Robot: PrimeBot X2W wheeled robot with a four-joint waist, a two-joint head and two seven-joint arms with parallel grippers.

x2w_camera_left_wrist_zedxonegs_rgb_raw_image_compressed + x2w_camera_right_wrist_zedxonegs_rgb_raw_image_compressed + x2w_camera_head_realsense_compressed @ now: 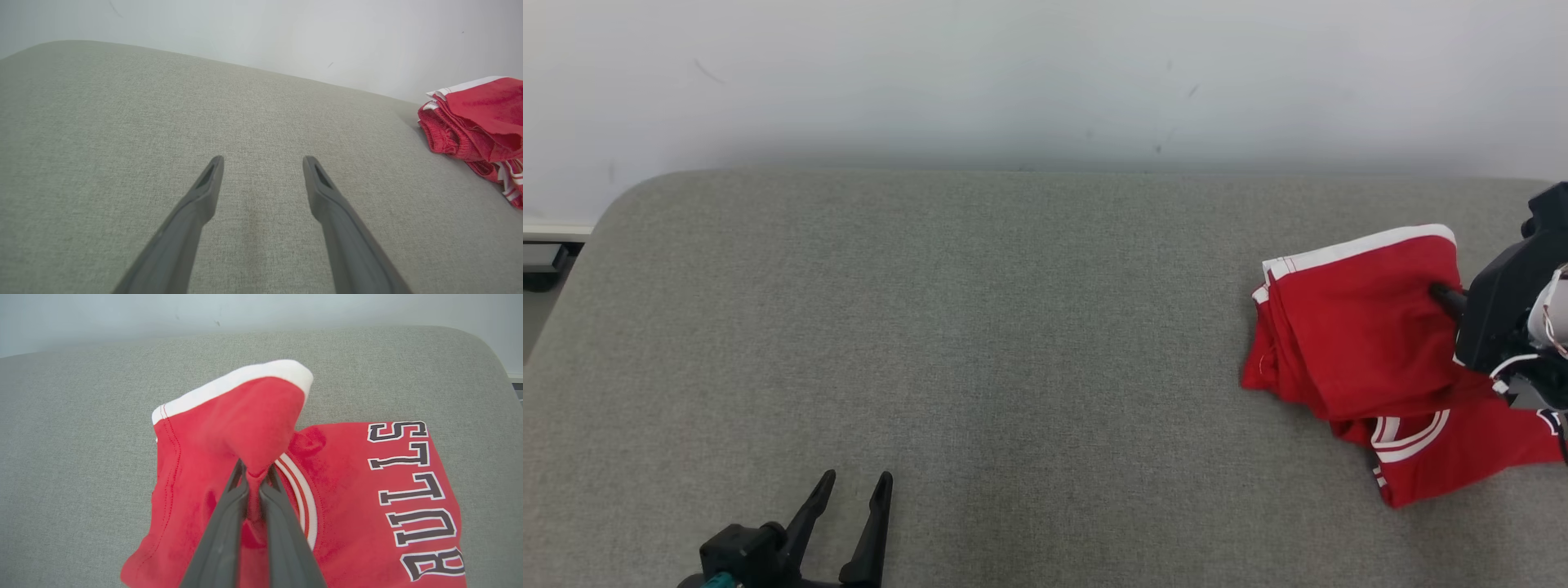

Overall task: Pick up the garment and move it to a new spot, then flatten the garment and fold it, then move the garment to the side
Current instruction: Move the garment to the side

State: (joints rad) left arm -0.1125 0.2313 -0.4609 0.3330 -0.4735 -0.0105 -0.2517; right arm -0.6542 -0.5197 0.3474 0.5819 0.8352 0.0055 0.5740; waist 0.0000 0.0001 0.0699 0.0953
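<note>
The garment [1364, 335] is red with white trim and dark "BULLS" lettering, bunched at the right edge of the grey cushion. My right gripper [255, 467] is shut on a fold of the garment [245, 428], lifting that part into a peak above the lettered panel; in the head view its dark body [1503, 314] sits over the cloth's right side. My left gripper [858, 482] rests open at the lower left, far from the cloth, with nothing between its fingers [208, 179]. The garment [478, 118] appears at the right edge of the left wrist view.
The grey fabric cushion [980, 343] spans the scene, with a rounded far-left corner. A white wall [1045, 73] stands right behind it. A strip of floor and a dark object [543, 265] lie past the left edge.
</note>
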